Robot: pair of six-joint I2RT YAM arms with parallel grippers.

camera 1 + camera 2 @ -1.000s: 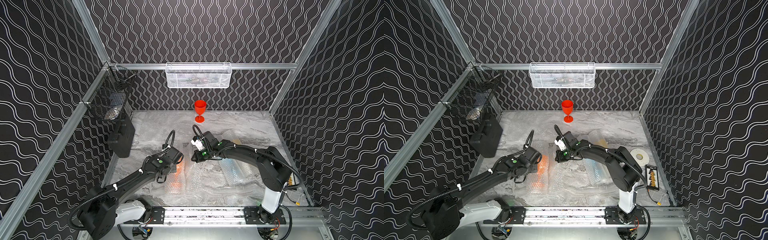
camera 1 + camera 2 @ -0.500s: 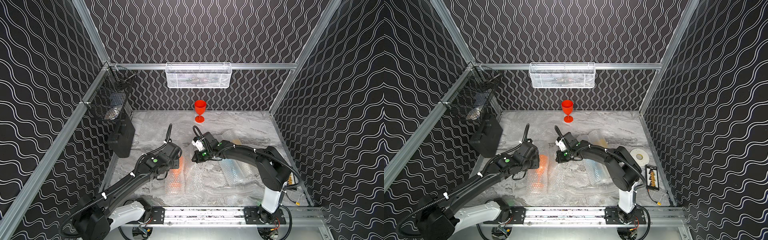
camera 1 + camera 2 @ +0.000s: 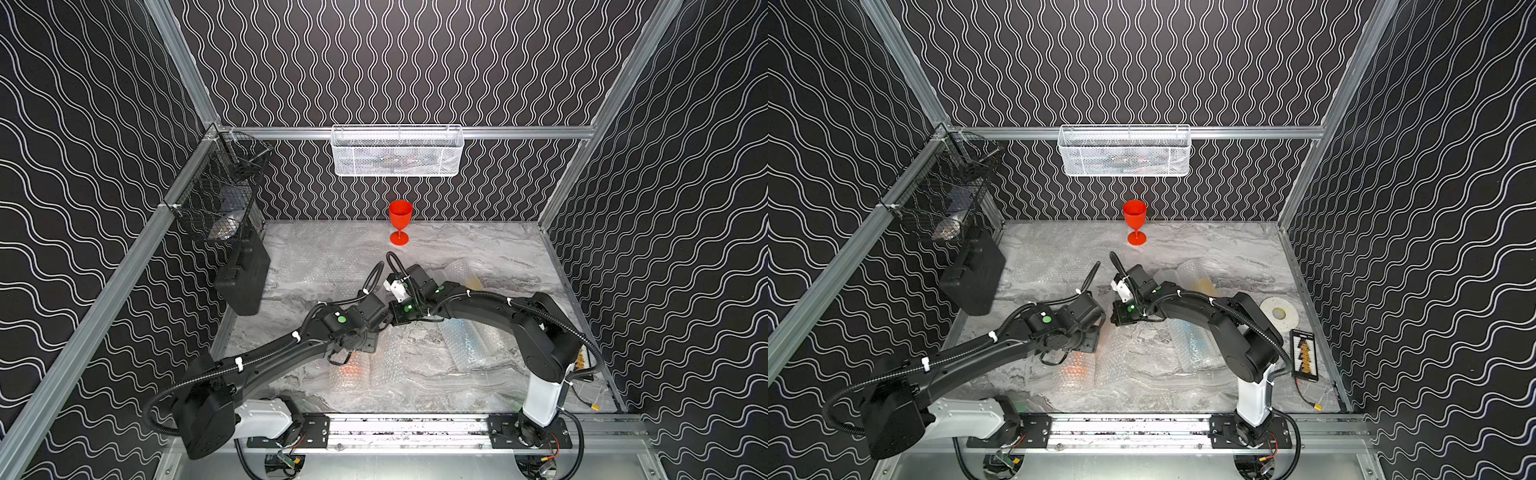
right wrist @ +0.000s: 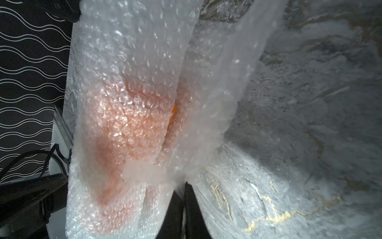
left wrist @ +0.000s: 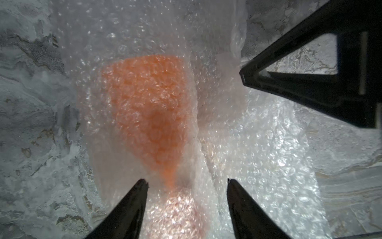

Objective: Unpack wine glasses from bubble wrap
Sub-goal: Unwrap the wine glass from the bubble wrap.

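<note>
Left wrist: L claw (image 5: 187,181) released, orange glass (image 5: 148,107) between tips; R claw (image 4: 182,187) clenched on bubble wrap (image 4: 144,62). Pin glass, you peel slow.

Quick update: over the last second the left tool (image 5: 187,181) has opened up. Its jaws now stand apart either side of the narrow end of the orange-tinted bubble wrap roll (image 5: 148,115). The left arm (image 3: 270,361) also swung inward, so its wrist now sits right beside the right arm (image 3: 478,303).
</note>
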